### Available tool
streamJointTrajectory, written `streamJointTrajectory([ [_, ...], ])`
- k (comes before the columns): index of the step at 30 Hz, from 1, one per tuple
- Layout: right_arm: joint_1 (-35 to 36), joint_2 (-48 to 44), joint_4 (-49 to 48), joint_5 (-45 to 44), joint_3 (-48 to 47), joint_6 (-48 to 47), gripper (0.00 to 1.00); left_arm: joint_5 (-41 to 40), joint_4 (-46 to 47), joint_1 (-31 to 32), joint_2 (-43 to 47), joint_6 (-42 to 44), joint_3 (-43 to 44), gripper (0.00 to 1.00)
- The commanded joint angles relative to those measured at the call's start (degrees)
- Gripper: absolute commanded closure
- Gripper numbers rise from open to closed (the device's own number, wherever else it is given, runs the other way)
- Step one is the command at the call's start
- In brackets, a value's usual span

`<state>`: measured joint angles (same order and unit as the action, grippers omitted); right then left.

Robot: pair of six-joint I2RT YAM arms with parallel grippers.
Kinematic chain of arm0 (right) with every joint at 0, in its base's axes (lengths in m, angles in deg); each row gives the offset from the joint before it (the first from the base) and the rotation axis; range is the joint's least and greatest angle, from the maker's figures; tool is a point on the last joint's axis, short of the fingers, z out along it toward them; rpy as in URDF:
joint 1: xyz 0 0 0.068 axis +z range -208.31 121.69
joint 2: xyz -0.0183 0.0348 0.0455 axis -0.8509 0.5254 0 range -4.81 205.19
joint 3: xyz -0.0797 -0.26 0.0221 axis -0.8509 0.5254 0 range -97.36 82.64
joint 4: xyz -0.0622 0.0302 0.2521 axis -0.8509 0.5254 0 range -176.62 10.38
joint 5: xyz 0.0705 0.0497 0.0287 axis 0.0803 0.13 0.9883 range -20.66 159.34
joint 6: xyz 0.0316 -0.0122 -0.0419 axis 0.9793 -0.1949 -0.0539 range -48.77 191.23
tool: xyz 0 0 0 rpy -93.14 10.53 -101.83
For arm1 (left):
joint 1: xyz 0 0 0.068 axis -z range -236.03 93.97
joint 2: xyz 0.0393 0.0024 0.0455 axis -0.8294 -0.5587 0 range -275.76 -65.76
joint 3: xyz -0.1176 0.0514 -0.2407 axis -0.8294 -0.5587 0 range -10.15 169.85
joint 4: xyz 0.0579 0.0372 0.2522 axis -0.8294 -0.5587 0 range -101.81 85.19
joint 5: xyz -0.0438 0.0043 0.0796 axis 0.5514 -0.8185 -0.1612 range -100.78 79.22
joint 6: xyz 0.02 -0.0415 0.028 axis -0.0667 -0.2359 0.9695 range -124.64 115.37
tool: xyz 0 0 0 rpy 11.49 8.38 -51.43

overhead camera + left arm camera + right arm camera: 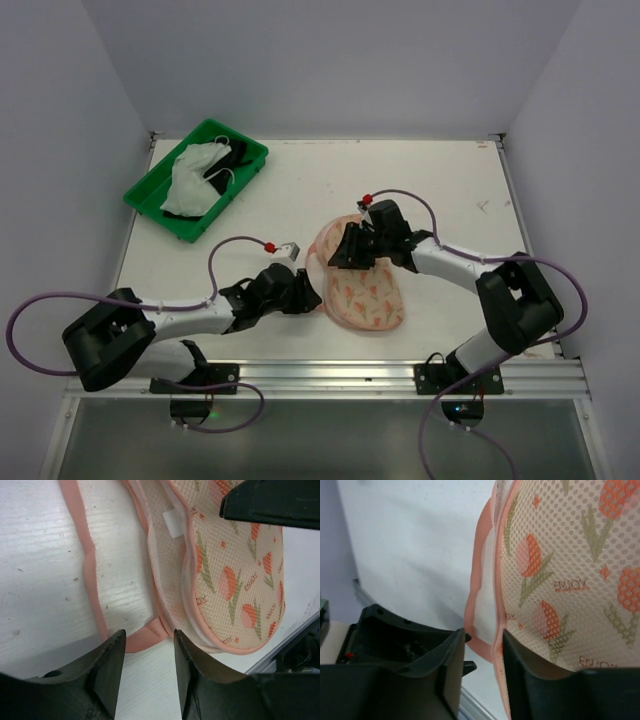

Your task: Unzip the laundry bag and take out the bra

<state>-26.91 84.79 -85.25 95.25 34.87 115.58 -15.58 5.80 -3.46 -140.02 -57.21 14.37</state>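
Observation:
The laundry bag [365, 290] lies in the middle of the table, cream with orange and green print. Its pink zipper trim [90, 570] hangs loose on the table and pale mesh lining shows along the opened edge. My left gripper [308, 296] is open at the bag's left edge, with a pink trim loop between its tips in the left wrist view [148, 637]. My right gripper [345, 258] is open over the bag's upper left part, its tips [484, 637] on either side of the pink trim. A white garment with white straps and a black one lie in the green tray [150, 212].
The green tray stands at the far left corner of the table. Both arms reach in toward the bag, and their grippers are close together. The metal rail runs along the table's near edge [330, 375]. Walls enclose the table on three sides.

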Motion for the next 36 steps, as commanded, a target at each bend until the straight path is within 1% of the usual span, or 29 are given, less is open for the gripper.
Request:
streamJointTrajectory([
  [1, 5.6, -3.4, 10.2, -12.4, -5.9, -5.9, 0.58, -3.1, -0.8, 0.2, -1.3, -1.2, -0.4, 0.54],
  [2, 6.8, -3.2, 11.9, -15.2, -7.8, -6.3, 0.56, -3.2, -0.9, 0.2, -1.8, -1.3, -0.4, 0.57],
  [3, 7.6, -2.9, 13.6, -20.5, -8.8, -6.6, 0.55, -3.4, -0.9, 0.2, -2.4, -1.5, -0.4, 0.58],
  [6, 9.7, -1.2, 17.6, -25.9, -11.0, -6.7, 0.51, -3.2, -0.5, 0.2, -4.2, -1.7, -0.6, 0.64],
  [7, 10.8, -0.4, 19.9, -29.7, -11.8, -6.8, 0.51, -3.1, -0.5, 0.2, -4.8, -2.1, -1.0, 0.65],
  [10, 12.7, 3.2, 23.5, -33.7, -15.4, -7.4, 0.51, -3.8, -0.2, 0.2, -6.2, -2.7, -1.7, 0.69],
  [12, 13.5, 5.9, 24.8, -35.0, -17.9, -7.2, 0.52, -3.3, 1.1, 0.2, -7.0, -3.2, -2.4, 0.74],
  [18, 15.6, 10.2, 27.6, -37.9, -21.5, -6.2, 0.57, -1.7, 2.7, 0.2, -9.9, -3.8, -2.7, 0.77],
  [19, 15.6, 10.7, 28.2, -38.4, -21.7, -6.0, 0.6, -1.6, 2.8, 0.2, -9.9, -3.8, -2.8, 0.77],
  [21, 15.6, 11.6, 29.0, -39.5, -22.4, -5.7, 0.62, -1.5, 3.2, 0.2, -9.9, -3.7, -2.9, 0.78],
  [23, 15.7, 12.1, 29.6, -40.1, -22.5, -5.4, 0.69, -1.4, 3.4, 0.2, -9.9, -3.5, -2.9, 0.78],
  [24, 15.7, 11.9, 29.5, -40.7, -22.3, -5.1, 0.74, -1.3, 3.5, 0.2, -9.9, -3.5, -3.0, 0.78],
  [25, 15.8, 11.7, 29.6, -40.9, -22.3, -5.0, 0.85, -1.3, 3.8, 0.2, -9.9, -3.4, -3.2, 0.78],
  [27, 15.7, 11.5, 29.8, -41.0, -22.7, -5.0, 0.94, -0.9, 4.2, 0.2, -9.9, -3.5, -3.3, 0.78],
  [28, 15.7, 11.4, 29.8, -40.9, -22.9, -5.1, 1.0, -0.7, 4.4, 0.2, -9.9, -3.4, -3.4, 0.78],
  [36, 15.8, 8.2, 28.4, -36.4, -23.8, -4.9, 1.0, -0.5, 5.1, 0.2, -9.9, -3.3, -3.8, 0.79],
])
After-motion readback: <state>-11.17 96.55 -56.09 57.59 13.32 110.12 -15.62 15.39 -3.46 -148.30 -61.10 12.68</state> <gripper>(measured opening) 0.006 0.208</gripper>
